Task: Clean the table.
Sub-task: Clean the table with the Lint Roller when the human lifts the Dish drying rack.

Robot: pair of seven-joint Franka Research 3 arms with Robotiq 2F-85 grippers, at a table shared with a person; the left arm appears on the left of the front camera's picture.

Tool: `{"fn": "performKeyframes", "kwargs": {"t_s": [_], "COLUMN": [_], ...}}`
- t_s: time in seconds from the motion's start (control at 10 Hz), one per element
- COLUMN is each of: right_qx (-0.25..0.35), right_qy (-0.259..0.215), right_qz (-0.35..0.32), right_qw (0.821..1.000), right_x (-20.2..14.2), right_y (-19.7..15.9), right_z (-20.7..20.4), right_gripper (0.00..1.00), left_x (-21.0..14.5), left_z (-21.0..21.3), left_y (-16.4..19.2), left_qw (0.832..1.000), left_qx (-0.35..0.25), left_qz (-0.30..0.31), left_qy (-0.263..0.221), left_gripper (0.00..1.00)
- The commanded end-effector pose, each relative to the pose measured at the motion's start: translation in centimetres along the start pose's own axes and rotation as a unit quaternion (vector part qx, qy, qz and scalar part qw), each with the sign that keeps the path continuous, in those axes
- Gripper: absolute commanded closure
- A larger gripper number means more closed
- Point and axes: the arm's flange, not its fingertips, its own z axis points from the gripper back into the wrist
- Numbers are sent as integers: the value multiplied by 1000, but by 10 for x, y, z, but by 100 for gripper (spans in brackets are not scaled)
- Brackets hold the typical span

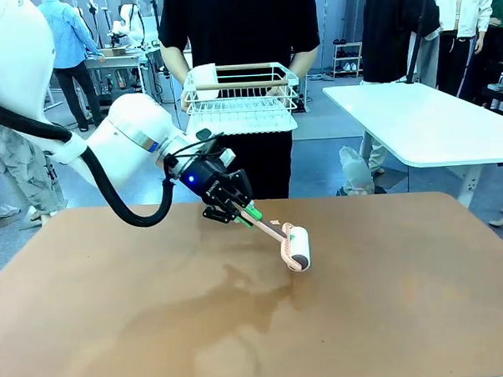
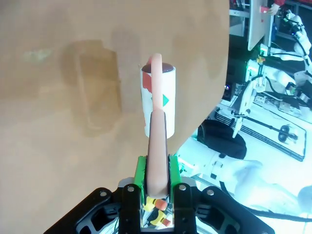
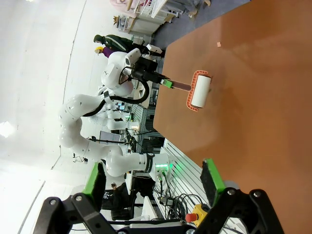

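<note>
The reddish-brown table point(image 1: 116, 328) spreads across the front view. My left gripper point(image 1: 247, 212) comes in from the left and is shut on the pink handle of a lint roller point(image 1: 297, 248), whose white roll is held above the tabletop near the middle. In the left wrist view the green pads point(image 2: 140, 176) clamp the handle and the roller point(image 2: 158, 100) points away over the table point(image 2: 58, 146). In the right wrist view my right gripper point(image 3: 153, 178) is open above the table point(image 3: 263, 97) with nothing between its fingers. The roller point(image 3: 201, 90) and the left gripper point(image 3: 165, 83) show farther off.
A person stands at the far edge holding a white wire basket point(image 1: 241, 97). Darker smeared patches point(image 1: 230, 281) mark the tabletop. A small pale scrap point(image 3: 219, 44) lies on the table. A white-topped table point(image 1: 432, 122) stands at the back right.
</note>
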Motion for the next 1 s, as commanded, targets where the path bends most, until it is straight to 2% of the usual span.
{"fn": "performKeyframes", "kwargs": {"t_s": [0.0,0.1,0.4,0.6,0.9], "right_qx": [1,1,1,1,1], "right_qy": [-1,-1,-1,-1,-1], "right_qz": [5,5,5,5,5], "right_qw": [1000,1000,1000,1000,1000], "right_x": [0,0,0,0,0], "right_y": [3,3,3,3,3], "right_z": [1,1,1,1,1], "right_gripper": [0,0,0,0,0], "left_x": [-6,-8,-18,-28,-33], "left_z": [34,64,148,197,247], "left_y": [3,16,81,127,180], "left_qw": [999,999,999,999,997], "left_qx": [-22,-27,-31,-31,-36], "left_qz": [9,13,30,38,28], "left_qy": [30,38,18,-20,-59], "left_gripper": [100,100,100,100,100]}}
